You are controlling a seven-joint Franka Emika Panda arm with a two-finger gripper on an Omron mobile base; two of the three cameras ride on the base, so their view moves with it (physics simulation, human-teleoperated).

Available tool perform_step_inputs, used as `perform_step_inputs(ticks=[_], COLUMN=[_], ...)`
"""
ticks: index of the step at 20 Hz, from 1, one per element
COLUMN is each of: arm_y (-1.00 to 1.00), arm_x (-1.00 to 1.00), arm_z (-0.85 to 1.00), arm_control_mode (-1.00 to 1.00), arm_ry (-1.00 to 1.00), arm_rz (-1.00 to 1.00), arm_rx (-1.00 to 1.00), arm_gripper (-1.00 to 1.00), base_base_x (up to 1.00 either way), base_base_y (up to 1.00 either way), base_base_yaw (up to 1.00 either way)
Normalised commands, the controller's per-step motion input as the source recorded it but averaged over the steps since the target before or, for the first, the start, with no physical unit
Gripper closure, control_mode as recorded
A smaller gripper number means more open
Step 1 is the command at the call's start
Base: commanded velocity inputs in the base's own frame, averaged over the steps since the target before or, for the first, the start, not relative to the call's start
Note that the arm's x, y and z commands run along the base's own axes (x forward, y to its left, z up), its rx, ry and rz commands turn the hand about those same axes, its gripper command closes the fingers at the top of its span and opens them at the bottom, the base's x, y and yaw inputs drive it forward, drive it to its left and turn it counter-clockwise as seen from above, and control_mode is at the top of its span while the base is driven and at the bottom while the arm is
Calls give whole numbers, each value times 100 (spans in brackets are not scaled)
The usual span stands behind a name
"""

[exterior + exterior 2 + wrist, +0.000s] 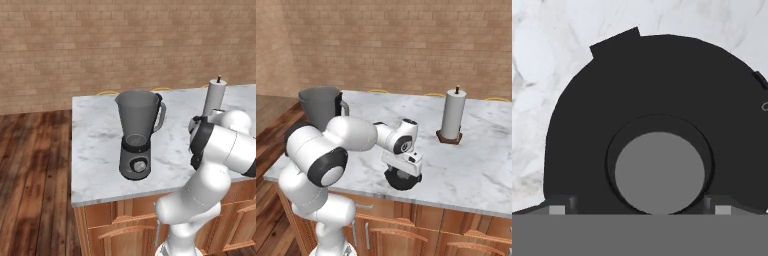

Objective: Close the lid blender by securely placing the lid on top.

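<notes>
Straddling the round black lid's (657,115) raised grey cap, the claw (640,207) stands open above veined marble.

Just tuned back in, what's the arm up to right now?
The gripper is down over the black lid, which lies flat on the marble counter near its front edge. In the hand view its fingertips straddle the lid's raised centre cap; whether they have closed on it is unclear. The blender stands off to the left, jar open, no lid on yet.
</notes>
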Motion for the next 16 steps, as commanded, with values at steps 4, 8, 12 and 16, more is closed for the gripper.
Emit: perform_step_inputs(ticks=[4,8,12,16], arm_y=[-2,-8,-4,0], arm_x=[6,1,0,0], arm_z=[-7,-6,-10,-27], arm_control_mode=[-100,-100,-100,-100], arm_ry=[-5,-7,-7,-2], arm_rz=[3,4,4,2], arm_rx=[0,0,0,0], arm_gripper=[-100,-100,-100,100], base_base_x=[0,0,0,0], base_base_y=[0,0,0,0], base_base_yaw=[0,0,0,0])
